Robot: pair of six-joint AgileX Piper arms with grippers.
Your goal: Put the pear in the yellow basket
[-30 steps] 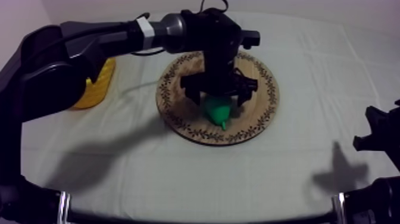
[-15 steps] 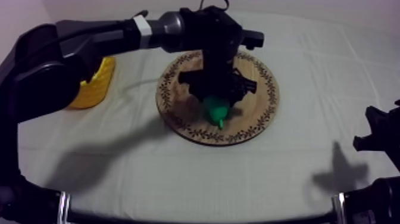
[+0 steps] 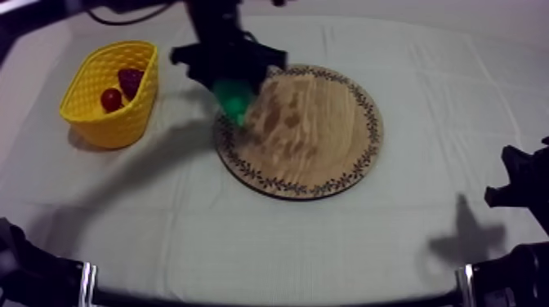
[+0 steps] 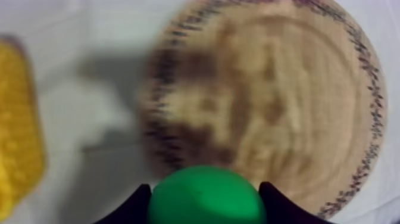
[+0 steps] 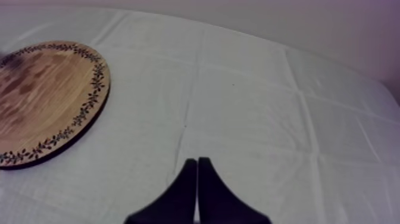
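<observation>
- The pear (image 3: 234,98) hangs at the upper centre-left of the top view, over the upper-left rim of the wooden board (image 3: 314,135).
- The left gripper (image 3: 232,88) grasps it. In the left wrist view a black finger (image 4: 138,207) shows on each side of the green body.
- The left arm comes in from the top edge of the frame, its gripper pointing down.
- The yellow basket (image 3: 122,129) stands at the upper left, near the board, with a strip of cloth (image 3: 245,237) between them.
- In the basket lie a small red fruit (image 3: 110,100) and a dark purple one, probably the bunch of grapes (image 3: 129,80).
- The right gripper (image 5: 196,190) sits low at the right edge, fingers pressed together as a narrow wedge, well apart from the board.
- Open cloth spreads below and to the right of the board.
</observation>
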